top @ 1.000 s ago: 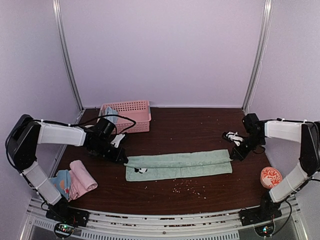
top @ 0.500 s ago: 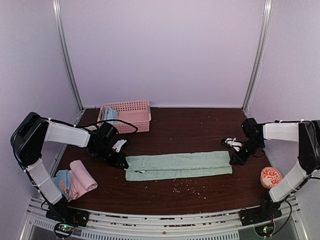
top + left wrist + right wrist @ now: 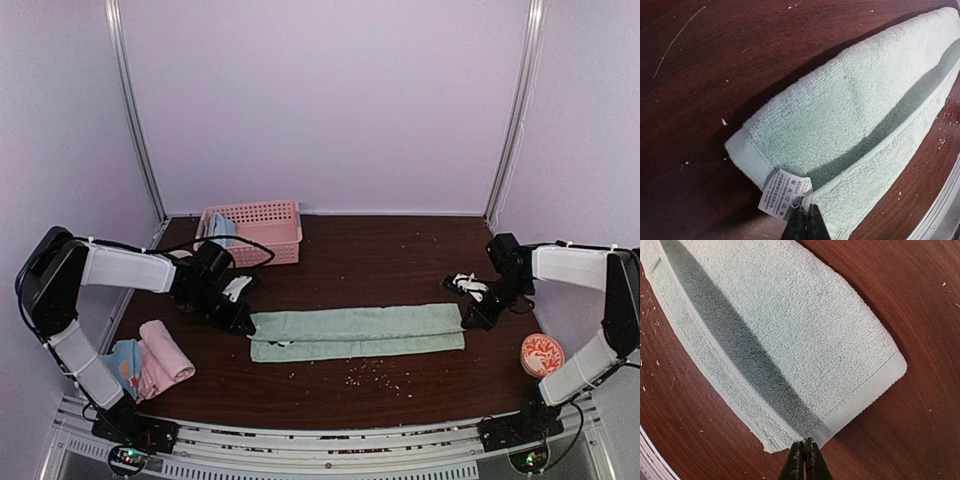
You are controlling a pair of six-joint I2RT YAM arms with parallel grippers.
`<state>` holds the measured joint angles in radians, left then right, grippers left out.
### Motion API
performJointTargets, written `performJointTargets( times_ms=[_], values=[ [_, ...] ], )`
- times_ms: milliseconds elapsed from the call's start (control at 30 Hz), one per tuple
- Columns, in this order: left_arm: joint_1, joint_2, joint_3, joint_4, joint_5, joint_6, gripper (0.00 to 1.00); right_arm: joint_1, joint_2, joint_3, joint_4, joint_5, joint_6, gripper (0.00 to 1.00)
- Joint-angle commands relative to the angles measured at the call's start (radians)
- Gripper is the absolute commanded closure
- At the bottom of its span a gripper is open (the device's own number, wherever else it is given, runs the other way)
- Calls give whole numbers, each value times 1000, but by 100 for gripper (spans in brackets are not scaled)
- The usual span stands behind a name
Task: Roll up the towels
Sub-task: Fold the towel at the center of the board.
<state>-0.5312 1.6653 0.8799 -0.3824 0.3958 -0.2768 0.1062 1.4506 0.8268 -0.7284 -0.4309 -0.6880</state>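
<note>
A pale green towel [image 3: 355, 332] lies on the table as a long strip, folded lengthwise with its upper layer [image 3: 850, 115] overlapping the lower one. My left gripper [image 3: 243, 322] is shut on the strip's left end, its tips [image 3: 802, 222] pinching the edge beside a white label [image 3: 782, 192]. My right gripper [image 3: 465, 320] is shut on the right end, pinching the hem [image 3: 805, 450] of the same towel [image 3: 775, 330]. A rolled pink towel [image 3: 165, 360] and a blue towel with orange dots [image 3: 122, 362] lie at the front left. A light blue towel [image 3: 222, 228] sticks out of the basket.
A pink perforated basket [image 3: 265, 214] stands at the back left. A round orange-patterned object [image 3: 541, 354] sits near the right arm's base. Crumbs [image 3: 370, 372] are scattered in front of the green towel. Metal frame posts rise at both back corners.
Both grippers have shifted slightly toward the near edge with the towel's ends. The green strip now looks narrower and flatter, and the dark mark near its left end is partly covered.
</note>
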Motion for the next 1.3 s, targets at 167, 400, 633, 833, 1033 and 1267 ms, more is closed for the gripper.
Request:
performJointTargets(
  times_ms=[167,400,633,833,1033,1267],
  values=[
    [3,-65,1,-30,30,16,100,-5,-58,7,-36,49,-33,100],
    [3,-79,1,-67,65,37,100,-5,-62,39,-75,16,-96,100],
    [3,-109,-6,-74,62,35,100,-7,-66,78,-128,31,-137,100],
    [3,-92,-31,-73,81,36,100,-7,-67,32,-126,37,-166,100],
    [3,-40,-43,-70,99,40,100,-7,-48,-35,-66,81,-169,100],
    [1,-12,-62,-100,132,45,91,-7,-57,-96,-43,108,-201,96]
  ],
)
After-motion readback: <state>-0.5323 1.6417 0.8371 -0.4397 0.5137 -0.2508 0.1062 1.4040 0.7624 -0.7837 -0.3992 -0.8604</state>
